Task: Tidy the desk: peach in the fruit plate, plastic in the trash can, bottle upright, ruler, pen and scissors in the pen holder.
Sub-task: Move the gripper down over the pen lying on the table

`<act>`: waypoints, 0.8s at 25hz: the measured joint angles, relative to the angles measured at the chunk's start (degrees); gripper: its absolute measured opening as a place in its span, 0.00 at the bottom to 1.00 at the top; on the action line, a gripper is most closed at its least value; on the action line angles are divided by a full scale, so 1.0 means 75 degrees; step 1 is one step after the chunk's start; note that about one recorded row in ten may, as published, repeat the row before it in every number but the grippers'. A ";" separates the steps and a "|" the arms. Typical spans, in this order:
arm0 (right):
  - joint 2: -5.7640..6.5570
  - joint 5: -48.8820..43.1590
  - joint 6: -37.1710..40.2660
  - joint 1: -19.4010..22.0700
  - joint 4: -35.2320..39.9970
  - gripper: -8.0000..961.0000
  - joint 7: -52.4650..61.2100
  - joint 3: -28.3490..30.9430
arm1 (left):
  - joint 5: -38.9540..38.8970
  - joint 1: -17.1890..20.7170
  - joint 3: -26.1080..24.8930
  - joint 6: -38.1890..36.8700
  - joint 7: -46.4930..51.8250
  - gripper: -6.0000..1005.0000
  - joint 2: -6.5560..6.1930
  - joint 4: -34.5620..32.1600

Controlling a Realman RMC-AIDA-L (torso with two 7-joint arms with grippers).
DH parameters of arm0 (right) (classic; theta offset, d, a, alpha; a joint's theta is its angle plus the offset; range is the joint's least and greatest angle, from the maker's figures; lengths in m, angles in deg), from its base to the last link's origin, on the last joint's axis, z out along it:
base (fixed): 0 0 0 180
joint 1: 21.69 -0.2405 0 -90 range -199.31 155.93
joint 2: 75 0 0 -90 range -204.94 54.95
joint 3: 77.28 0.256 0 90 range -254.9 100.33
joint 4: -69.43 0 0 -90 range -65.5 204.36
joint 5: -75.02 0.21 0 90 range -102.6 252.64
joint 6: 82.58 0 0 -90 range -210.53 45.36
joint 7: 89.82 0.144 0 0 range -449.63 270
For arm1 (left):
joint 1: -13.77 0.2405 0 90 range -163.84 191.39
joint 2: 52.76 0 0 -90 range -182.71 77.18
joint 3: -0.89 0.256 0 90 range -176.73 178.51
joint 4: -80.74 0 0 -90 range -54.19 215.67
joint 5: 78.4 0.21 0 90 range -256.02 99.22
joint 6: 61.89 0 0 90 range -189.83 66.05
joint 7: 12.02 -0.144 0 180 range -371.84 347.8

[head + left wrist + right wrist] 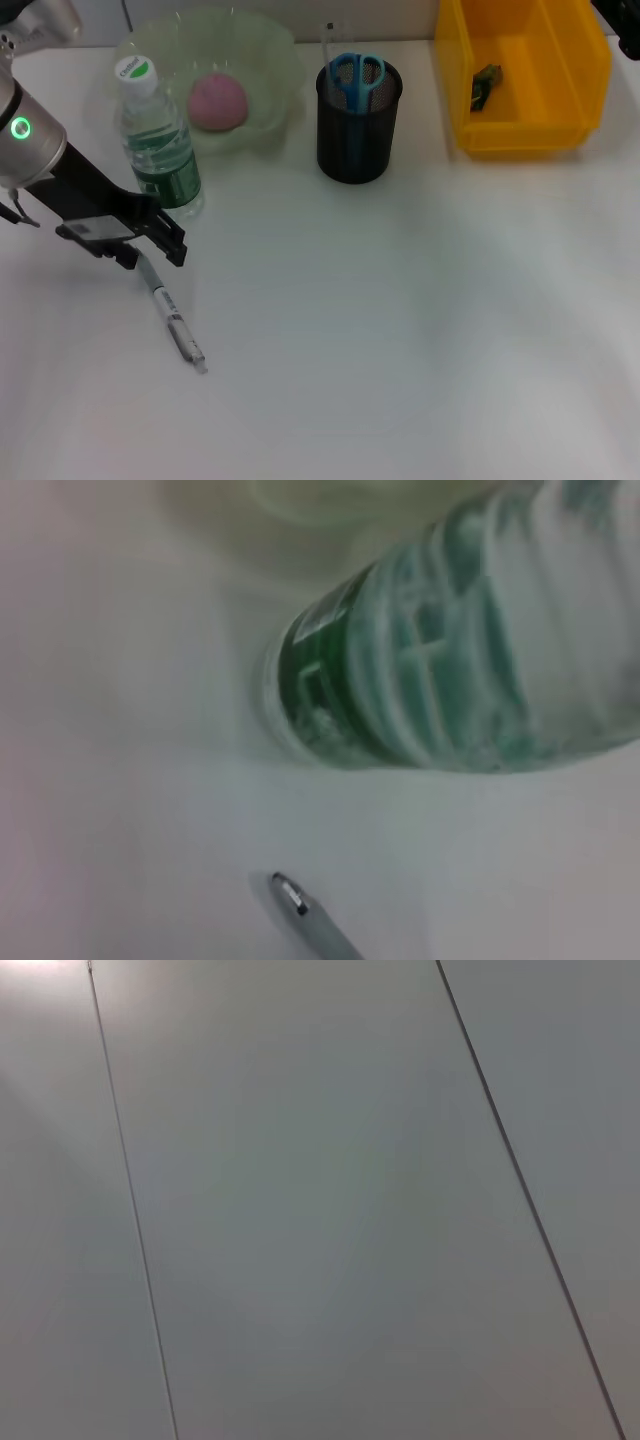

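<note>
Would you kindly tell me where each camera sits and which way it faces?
Head view: on the robot's head, facing forward and down at the white desk; the left pincer shows by the grey pen.
Left wrist view: close above the desk, facing the clear green-labelled plastic bottle; no body shows.
Right wrist view: only plain grey panels; no body.
Shared: head and left wrist views both show bottle and pen.

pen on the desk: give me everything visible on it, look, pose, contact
The pen is slim, with a pale grey-white barrel, a dark band near its middle and a clear tip or cap at the near end. It lies flat on the white desk, angled away from the robot toward its left. Its far end sits right at the left gripper, whose fingers look open; whether they touch it cannot be told. The upright bottle stands just beyond, apart from it.
</note>
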 joint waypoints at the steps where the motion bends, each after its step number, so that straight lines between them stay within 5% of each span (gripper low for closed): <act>1: 0.0019 -0.0033 0.0002 -0.0006 0.0030 0.53 0.0000 -0.0034 | -0.0044 -0.0006 0.0027 -0.0095 -0.0329 0.63 0.0009 -0.0201; 6: 0.0119 -0.0165 0.0177 0.0013 0.0113 0.53 0.0133 -0.0073 | -0.0166 0.0009 0.0004 -0.0148 -0.0741 0.63 0.0064 -0.0508; 11: 0.0118 -0.0368 0.0356 0.0157 0.0504 0.53 0.0437 -0.0062 | -0.1425 0.0380 -0.0031 -0.0066 -0.1593 0.64 0.0170 -0.1306; 14: 0.0100 -0.0372 0.0369 0.0197 0.0539 0.53 0.0471 -0.0039 | -0.3524 0.0952 -0.0020 0.0012 -0.2669 0.64 0.0121 -0.1500; 16: 0.0092 -0.0374 0.0343 0.0204 0.0545 0.53 0.0472 -0.0050 | -0.3524 0.0952 -0.0020 0.0012 -0.2669 0.64 0.0121 -0.1500; 20: 0.0084 -0.0377 0.0314 0.0197 0.0547 0.53 0.0473 -0.0077 | -0.5480 0.1562 -0.0041 -0.0113 -0.4456 0.64 0.0096 -0.1526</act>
